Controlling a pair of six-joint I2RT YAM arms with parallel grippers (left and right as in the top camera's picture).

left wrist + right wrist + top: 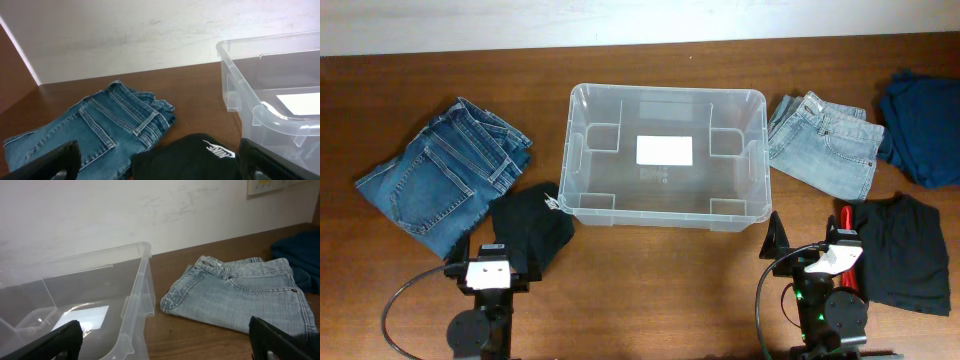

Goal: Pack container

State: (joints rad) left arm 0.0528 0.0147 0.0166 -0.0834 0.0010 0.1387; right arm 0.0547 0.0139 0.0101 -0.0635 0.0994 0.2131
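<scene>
The large clear rectangular plastic container sits on the tabletop; nearer, the left claw and right claw hang released.

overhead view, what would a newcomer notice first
The clear bin in the middle of the table, empty apart from a white label on its base. Folded clothes flank it: blue jeans and a black garment on the left, pale jeans, a navy piece and another black one on the right.

Clear container w/ white label, blue jeans.
</scene>
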